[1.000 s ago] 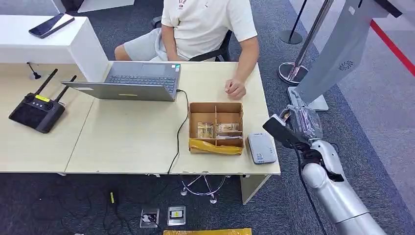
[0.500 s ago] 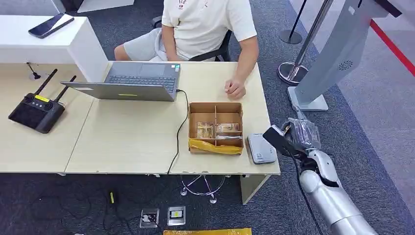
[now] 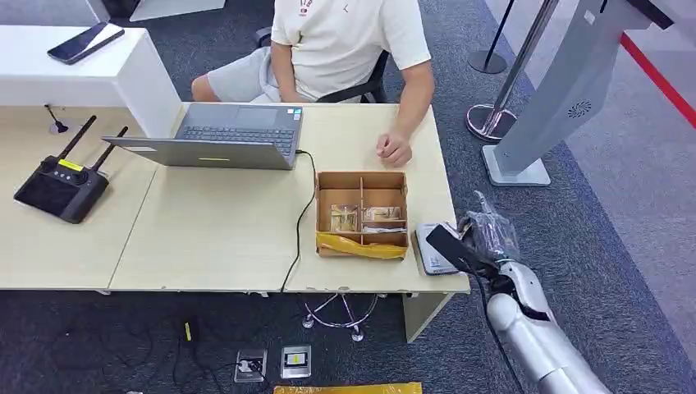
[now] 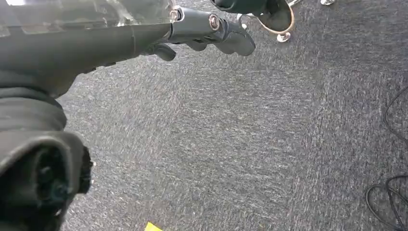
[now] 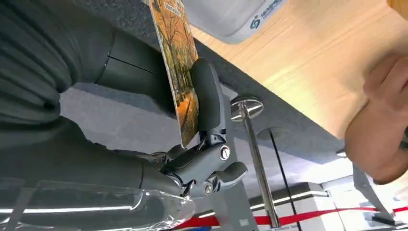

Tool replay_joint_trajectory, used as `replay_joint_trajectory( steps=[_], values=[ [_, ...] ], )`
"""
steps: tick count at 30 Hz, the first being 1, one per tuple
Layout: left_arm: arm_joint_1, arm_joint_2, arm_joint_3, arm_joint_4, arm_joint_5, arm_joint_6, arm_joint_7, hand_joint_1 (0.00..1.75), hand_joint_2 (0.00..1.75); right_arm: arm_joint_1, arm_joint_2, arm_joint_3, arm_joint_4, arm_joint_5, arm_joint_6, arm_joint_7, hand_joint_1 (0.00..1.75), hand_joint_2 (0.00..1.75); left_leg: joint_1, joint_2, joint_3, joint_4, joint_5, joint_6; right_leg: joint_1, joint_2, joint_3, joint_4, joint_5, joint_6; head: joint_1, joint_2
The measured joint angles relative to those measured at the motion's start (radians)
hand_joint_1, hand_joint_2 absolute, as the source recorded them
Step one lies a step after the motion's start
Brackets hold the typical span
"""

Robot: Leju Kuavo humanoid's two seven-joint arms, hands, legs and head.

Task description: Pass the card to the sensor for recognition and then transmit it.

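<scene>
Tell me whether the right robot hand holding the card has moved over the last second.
Yes. The right robot hand has moved left and nearer the robot, so the card now overlaps the grey rectangular sensor on the desk.

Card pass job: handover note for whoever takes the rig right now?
Right hand: grips the card, thumb pressed on its printed face, at the desk's right front corner, card end over the grey sensor.
Left hand: hangs over the carpet, nothing seen in it; fingers only partly in frame, so open or shut is unclear.
Sensor lies on the desk, right of the cardboard box. A person's hand rests on the desk beyond the box.
Done: card picked up and brought to the sensor.
Left: confirm the read, then pass the card on, probably to the seated person.
</scene>
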Motion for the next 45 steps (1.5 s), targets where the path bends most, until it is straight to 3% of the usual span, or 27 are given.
replay_joint_trajectory(
  steps=[28,43,45],
  values=[
    [0.002,-0.003,-0.001,0.0,0.003,-0.005,0.013,0.0,0.0,-0.034,0.059,0.037,0.084,-0.022,0.001,-0.033,1.75,1.75,0.0,0.0,0.0,0.0,0.0,0.0,0.0,0.0,0.0,0.0,0.0,0.0,0.0,0.0],
    [0.003,-0.004,-0.001,0.0,-0.002,0.003,0.011,0.0,0.0,-0.177,0.061,0.041,0.09,-0.047,-0.001,-0.064,1.75,1.75,0.0,0.0,0.0,0.0,0.0,0.0,0.0,0.0,0.0,0.0,0.0,0.0,0.0,0.0],
    [0.005,-0.005,-0.002,0.0,-0.006,0.005,0.002,0.0,0.0,-0.258,0.058,0.024,0.082,-0.051,-0.001,-0.071,1.75,1.75,0.0,0.0,0.0,0.0,0.0,0.0,0.0,0.0,0.0,0.0,0.0,0.0,0.0,0.0]
  ],
)
